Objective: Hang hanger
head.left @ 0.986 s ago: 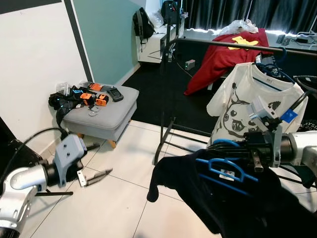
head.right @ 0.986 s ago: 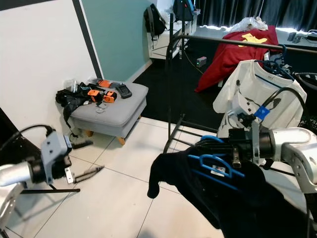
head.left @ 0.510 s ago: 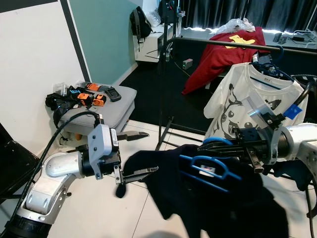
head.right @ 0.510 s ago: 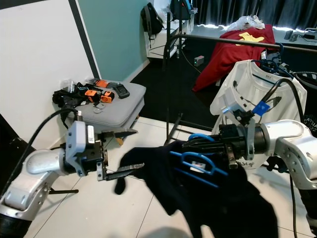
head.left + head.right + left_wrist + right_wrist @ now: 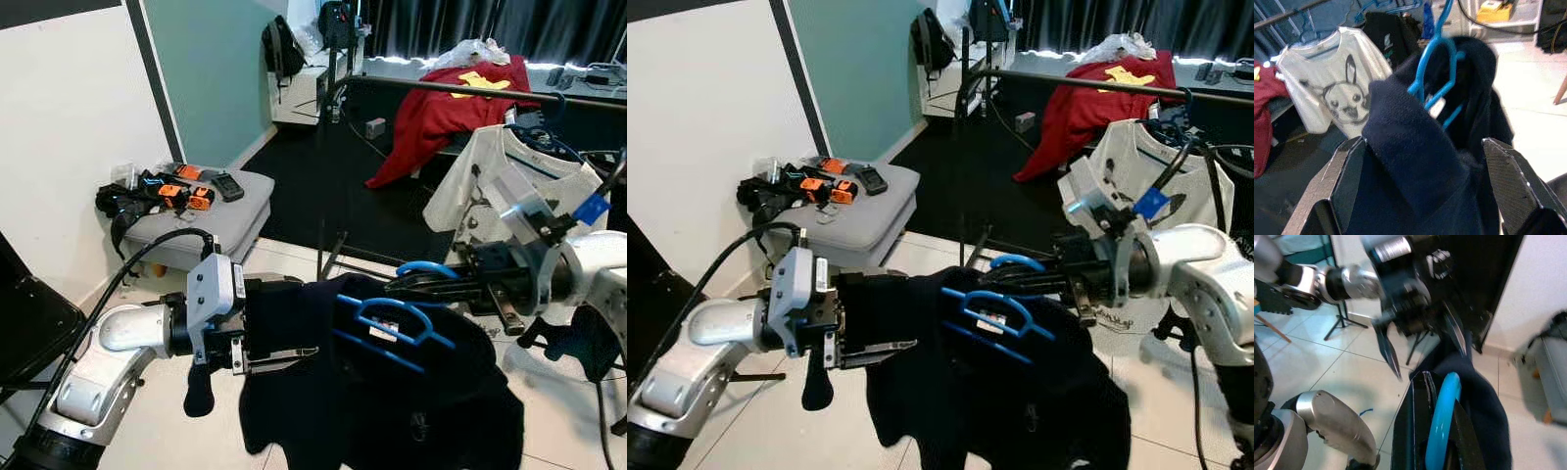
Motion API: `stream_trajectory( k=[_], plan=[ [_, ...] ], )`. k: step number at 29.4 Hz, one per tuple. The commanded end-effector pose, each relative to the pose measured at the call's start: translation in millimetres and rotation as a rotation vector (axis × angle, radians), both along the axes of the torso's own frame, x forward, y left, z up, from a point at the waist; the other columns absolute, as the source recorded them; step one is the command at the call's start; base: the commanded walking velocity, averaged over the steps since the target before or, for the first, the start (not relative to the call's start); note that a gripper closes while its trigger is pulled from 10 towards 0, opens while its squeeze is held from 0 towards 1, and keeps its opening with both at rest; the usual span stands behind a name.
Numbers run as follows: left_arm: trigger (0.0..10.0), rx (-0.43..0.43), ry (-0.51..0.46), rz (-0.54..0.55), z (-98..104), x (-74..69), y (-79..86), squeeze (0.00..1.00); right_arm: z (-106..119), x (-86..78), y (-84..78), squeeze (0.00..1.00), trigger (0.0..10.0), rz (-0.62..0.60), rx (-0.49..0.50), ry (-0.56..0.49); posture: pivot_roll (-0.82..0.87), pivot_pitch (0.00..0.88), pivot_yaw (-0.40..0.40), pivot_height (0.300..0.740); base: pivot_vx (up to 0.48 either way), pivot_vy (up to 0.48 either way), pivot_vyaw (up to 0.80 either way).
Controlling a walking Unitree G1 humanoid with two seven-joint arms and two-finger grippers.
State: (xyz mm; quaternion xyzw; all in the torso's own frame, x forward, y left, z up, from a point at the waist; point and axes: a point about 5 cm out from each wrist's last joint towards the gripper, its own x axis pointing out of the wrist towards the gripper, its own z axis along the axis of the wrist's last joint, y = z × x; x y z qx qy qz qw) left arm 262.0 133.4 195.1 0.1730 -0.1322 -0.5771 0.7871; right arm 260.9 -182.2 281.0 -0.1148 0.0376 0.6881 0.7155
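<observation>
White tile floor [image 5: 147,441], grey ottoman [image 5: 211,220]; right tool [image 5: 416,284] pinching blue hanger [image 5: 392,328], left tool [image 5: 279,318] spread around black garment [image 5: 392,411].

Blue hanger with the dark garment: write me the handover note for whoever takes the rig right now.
Right claw: shut on the blue hanger at its hook, holding it out in front of the robot.
Left claw: open, its fingers either side of a fold of the dark garment draped on the hanger.
Done: garment is on the hanger, lifted off the floor.
Left: carry it to the clothes rail, where a white printed T-shirt already hangs, and hook it on.
</observation>
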Motion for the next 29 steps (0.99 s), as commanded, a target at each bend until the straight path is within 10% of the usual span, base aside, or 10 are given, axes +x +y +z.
stream_trajectory(
  k=[1, 16, 17, 19, 20, 29],
  plan=[
    [10.0, 0.039, 0.010, 0.039, -7.0, 5.0, 0.1, 0.00, 13.2, -6.0, 6.3, 0.00, 0.0, 0.047, 0.031, -0.055, -0.11, 0.000, 0.031, 0.740, 0.000, 0.000, 0.00],
    [10.0, 0.034, 0.050, 0.080, -16.8, 10.6, -13.1, 0.00, 15.9, -11.1, 11.6, 0.00, 0.0, 0.082, 0.038, -0.060, -0.11, 0.000, 0.037, 0.740, 0.000, 0.000, 0.00],
    [5.3, 0.025, 0.073, 0.054, -17.9, 7.9, -15.8, 0.00, 16.1, -11.8, 11.7, 0.00, 0.0, 0.083, 0.037, -0.061, -0.11, 0.000, 0.041, 0.740, 0.000, 0.000, 0.00],
    [5.3, 0.025, 0.073, 0.054, -17.9, 7.9, -15.8, 0.00, 16.1, -11.8, 11.7, 0.00, 0.0, 0.083, 0.037, -0.061, -0.11, 0.000, 0.041, 0.740, 0.000, 0.000, 0.00],
    [0.0, 0.023, 0.108, 0.007, -21.6, 2.4, -20.4, 0.00, 16.6, -12.8, 11.7, 0.00, 0.0, 0.081, 0.040, -0.060, -0.11, 0.000, 0.040, 0.740, 0.000, 0.000, 0.00],
    [0.0, 0.025, 0.117, 0.003, -24.3, 1.6, -23.1, 0.00, 17.4, -13.7, 11.5, 0.00, 0.0, 0.080, 0.045, -0.061, -0.11, 0.000, 0.038, 0.740, 0.000, 0.000, 0.00]
  ],
)
